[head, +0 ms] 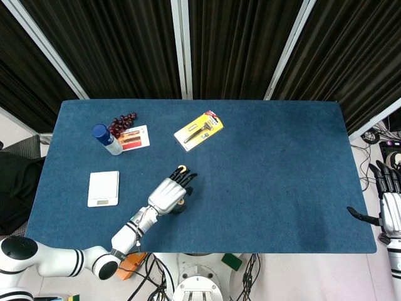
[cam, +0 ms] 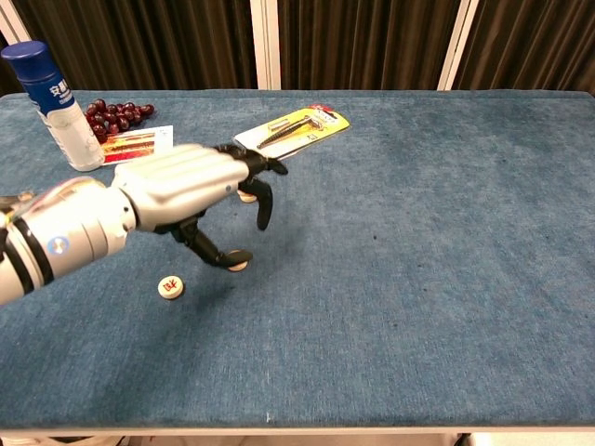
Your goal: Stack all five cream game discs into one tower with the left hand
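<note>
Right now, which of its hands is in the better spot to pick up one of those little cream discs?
The left hand. It hangs right over a loose disc, fingers apart, with another disc close by. The right hand sits off the table's far right edge, well away from every disc.
</note>
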`<state>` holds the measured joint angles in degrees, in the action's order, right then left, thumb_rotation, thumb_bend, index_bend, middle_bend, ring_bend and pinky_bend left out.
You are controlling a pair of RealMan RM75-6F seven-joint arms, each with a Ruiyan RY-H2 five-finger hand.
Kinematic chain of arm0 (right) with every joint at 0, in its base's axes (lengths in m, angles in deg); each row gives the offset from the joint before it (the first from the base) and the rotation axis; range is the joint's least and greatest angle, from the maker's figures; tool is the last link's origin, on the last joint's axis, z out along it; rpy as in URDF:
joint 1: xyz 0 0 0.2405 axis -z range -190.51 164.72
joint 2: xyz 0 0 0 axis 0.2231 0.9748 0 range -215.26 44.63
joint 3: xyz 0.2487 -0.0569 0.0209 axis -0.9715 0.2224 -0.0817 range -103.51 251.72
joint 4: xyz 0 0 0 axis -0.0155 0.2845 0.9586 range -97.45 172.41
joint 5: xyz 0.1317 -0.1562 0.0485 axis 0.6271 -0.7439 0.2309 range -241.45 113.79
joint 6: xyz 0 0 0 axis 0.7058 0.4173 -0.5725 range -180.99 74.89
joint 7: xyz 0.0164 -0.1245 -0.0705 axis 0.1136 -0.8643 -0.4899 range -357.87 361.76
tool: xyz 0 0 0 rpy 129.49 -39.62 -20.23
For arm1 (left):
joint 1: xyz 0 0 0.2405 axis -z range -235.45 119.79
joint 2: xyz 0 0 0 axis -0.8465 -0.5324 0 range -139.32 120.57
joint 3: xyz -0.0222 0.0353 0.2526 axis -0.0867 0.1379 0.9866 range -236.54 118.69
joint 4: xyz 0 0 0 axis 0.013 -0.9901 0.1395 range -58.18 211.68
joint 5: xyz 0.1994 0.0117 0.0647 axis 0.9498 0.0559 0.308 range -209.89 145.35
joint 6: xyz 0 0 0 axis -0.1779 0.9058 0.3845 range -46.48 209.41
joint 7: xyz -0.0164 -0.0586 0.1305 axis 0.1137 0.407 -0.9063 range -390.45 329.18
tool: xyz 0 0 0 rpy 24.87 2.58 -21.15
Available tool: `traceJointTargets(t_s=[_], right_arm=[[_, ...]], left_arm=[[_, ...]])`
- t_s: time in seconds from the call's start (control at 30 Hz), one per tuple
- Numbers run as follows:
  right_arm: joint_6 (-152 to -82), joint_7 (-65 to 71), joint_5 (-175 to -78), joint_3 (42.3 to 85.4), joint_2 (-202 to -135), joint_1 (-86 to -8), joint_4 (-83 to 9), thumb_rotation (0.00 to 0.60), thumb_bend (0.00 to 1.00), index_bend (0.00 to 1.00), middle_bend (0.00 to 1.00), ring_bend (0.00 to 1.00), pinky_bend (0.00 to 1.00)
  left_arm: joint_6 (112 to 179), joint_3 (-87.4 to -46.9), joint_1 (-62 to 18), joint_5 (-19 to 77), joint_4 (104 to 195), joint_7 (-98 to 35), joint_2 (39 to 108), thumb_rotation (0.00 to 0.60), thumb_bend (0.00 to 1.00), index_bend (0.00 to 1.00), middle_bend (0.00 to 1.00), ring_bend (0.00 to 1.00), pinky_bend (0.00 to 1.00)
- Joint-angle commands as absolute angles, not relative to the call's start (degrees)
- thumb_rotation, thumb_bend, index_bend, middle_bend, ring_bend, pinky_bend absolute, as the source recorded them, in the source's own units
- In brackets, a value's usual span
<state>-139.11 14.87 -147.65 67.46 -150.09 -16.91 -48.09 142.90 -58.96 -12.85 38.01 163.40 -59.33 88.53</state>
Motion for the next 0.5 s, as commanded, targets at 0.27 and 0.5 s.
traceJointTargets(t_s=[0.27,0.5], right_arm=[[-139.6,14.9,-147.9,67.6,-150.2,-16.6,-48.2,0.600,0.12,0.00,0.00,0.00,0.00],[-139.9,14.5,-148.1,67.6,-150.1,-16.5,-48.5,0.600,0.12,0.00,0.00,0.00,0.00]], left_arm=[[141.8,-59.0,-14.3,37.5,161.1,-60.7,89.6,0.540,0.30,0.42,0.04,0.00,0.00],[141.5,-59.3,-15.1,38.4,159.1,-60.1,90.6,0.550,0.31,0.42,0.04,0.00,0.00]])
